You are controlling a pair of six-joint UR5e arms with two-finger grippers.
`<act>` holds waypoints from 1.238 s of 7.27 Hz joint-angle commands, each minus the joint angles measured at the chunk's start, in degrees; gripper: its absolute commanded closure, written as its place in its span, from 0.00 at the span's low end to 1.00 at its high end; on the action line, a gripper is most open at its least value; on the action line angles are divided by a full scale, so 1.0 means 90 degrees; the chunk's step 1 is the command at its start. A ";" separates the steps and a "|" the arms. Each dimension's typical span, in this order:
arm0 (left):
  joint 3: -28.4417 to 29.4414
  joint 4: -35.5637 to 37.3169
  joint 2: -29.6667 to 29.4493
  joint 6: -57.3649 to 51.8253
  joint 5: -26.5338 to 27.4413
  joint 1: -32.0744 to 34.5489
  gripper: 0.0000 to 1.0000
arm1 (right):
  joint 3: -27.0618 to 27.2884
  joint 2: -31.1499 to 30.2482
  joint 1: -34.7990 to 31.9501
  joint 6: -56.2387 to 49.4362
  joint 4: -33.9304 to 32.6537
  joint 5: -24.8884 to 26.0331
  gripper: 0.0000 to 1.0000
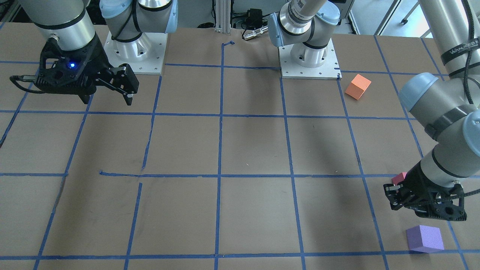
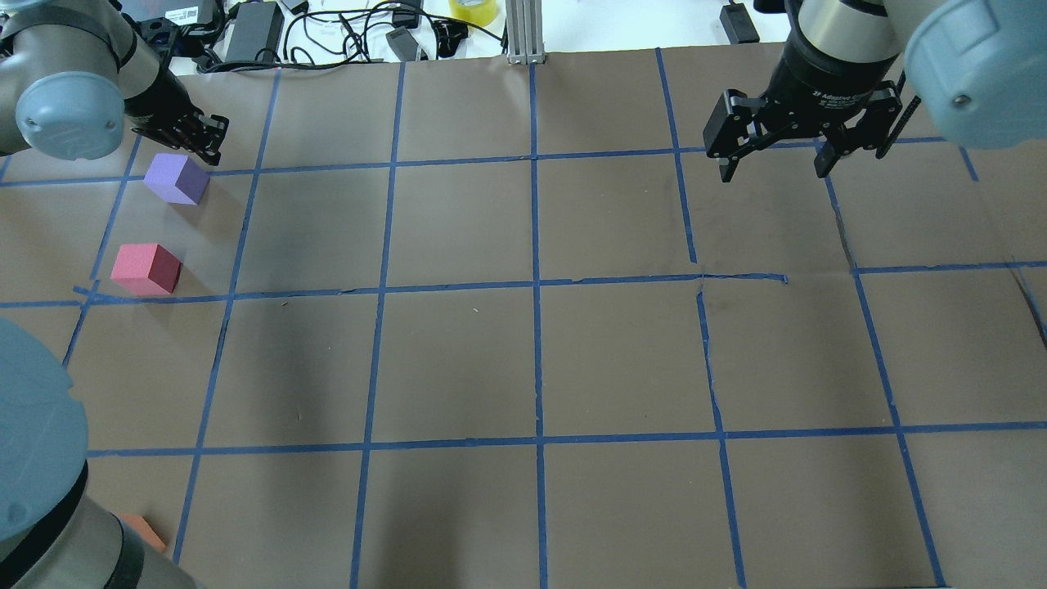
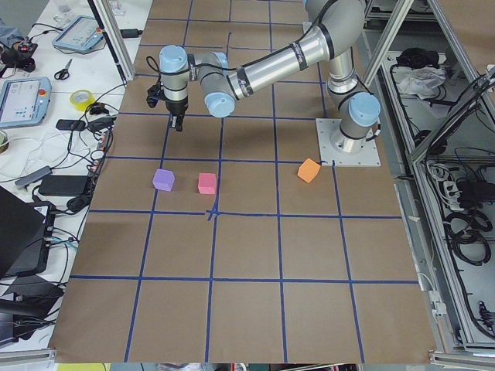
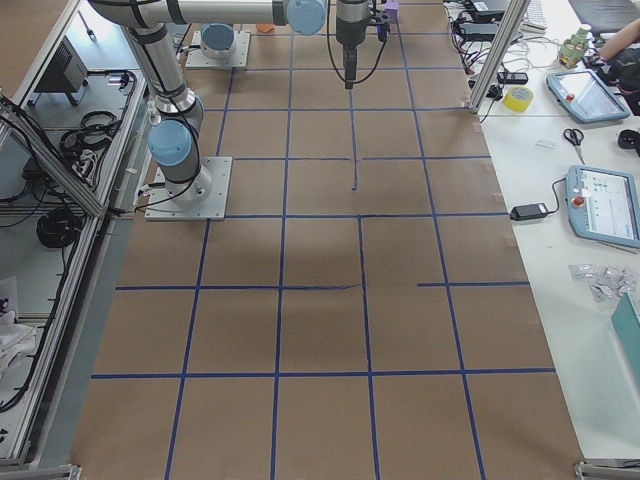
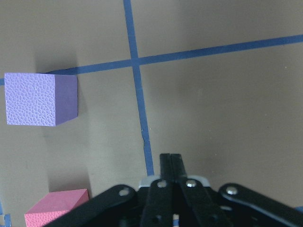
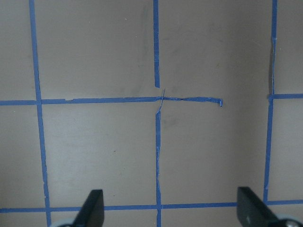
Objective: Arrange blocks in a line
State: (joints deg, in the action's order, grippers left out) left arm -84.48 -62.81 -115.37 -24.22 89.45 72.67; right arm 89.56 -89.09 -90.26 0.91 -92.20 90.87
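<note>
The purple block [image 2: 176, 178] and the pinkish-red block [image 2: 146, 268] sit side by side at the far left of the table. The orange block [image 1: 357, 86] sits apart, next to the left arm's base; the overhead view shows only its corner [image 2: 143, 530]. My left gripper [image 2: 214, 150] is shut and empty, hovering just beyond the purple block [image 5: 40, 99]; the pinkish-red block [image 5: 57, 208] shows at the lower left of the left wrist view. In the front view this gripper [image 1: 393, 195] partly hides the pinkish-red block [image 1: 399, 177]. My right gripper [image 2: 773, 168] is open and empty over bare table at the far right.
Blue tape [image 2: 536, 286] marks a grid on the brown table. The arm base plates [image 1: 309, 60] stand at the robot's edge. Cables and power bricks [image 2: 262, 24] lie beyond the far edge.
</note>
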 commanded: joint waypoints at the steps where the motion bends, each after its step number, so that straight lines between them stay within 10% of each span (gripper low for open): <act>1: -0.0336 -0.0594 0.0364 0.0034 0.0187 -0.0046 1.00 | 0.0000 -0.0013 0.0000 -0.0004 0.0000 0.0001 0.00; 3: -0.1515 -0.0551 0.1184 -0.0140 0.1337 -0.0173 0.20 | 0.0010 -0.0023 0.0000 -0.0004 0.0010 0.0001 0.00; 7: -0.3353 -0.0580 0.1958 -0.1663 0.0375 -0.2922 0.25 | 0.0010 -0.0023 0.0000 -0.0013 0.0010 0.0001 0.00; 9: -0.3600 -0.0648 0.2222 -0.1287 0.0480 -0.3171 0.33 | 0.0019 -0.0023 0.0000 -0.0013 0.0020 0.0001 0.00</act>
State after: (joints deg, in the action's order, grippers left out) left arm -115.11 -68.35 -96.82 -37.65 93.48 46.28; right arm 89.67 -89.30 -90.26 0.81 -92.06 90.87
